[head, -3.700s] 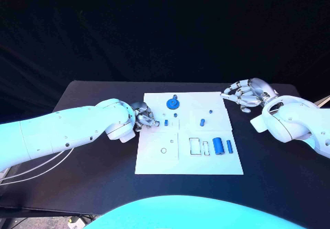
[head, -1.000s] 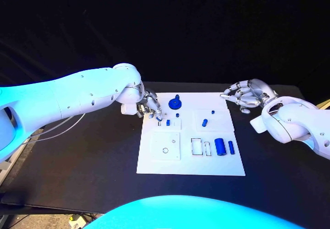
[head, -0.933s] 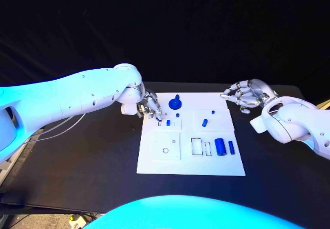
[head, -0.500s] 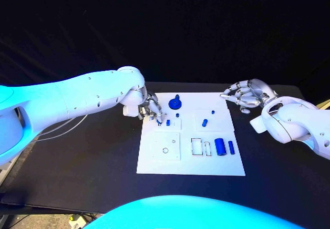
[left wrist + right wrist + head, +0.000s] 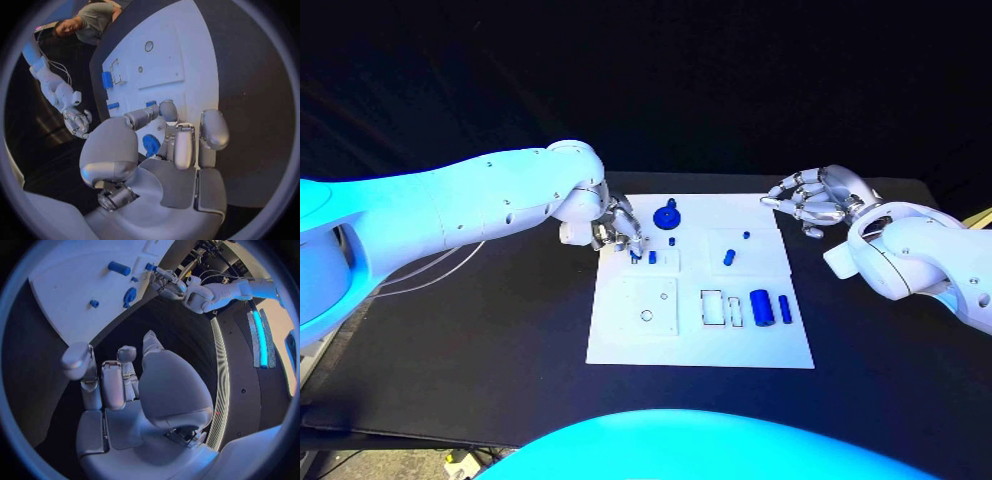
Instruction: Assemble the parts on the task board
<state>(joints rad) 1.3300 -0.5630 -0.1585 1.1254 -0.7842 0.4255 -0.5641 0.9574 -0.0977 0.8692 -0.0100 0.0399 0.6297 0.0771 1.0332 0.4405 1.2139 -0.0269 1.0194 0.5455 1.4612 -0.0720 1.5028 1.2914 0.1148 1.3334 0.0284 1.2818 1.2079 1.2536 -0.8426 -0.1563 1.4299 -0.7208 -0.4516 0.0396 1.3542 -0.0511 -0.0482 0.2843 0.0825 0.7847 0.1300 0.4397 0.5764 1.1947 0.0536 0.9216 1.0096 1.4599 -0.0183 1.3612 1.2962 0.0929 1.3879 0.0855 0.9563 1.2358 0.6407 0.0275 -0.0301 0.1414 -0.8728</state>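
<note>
A black table (image 5: 473, 330) against a dark backdrop carries the white task board (image 5: 697, 340) at its middle. On the board lie small blue parts: a round knobbed piece (image 5: 666, 214) near the far edge, a short peg (image 5: 651, 257) below it, another peg (image 5: 727, 257) further right, and a thicker cylinder (image 5: 759, 306) in the near right section. The pieces are judged light, rigid and smooth, so a fingertip pinch across the sides is called for, as they may slip or roll. The left hand (image 5: 613, 232) is poised over the board's far left corner, fingers (image 5: 167, 110) closed in a pinch near the short peg, most likely holding a small blue part. The right hand (image 5: 813, 203) is held off the board's far right corner, fingers loosely curled, empty.
</note>
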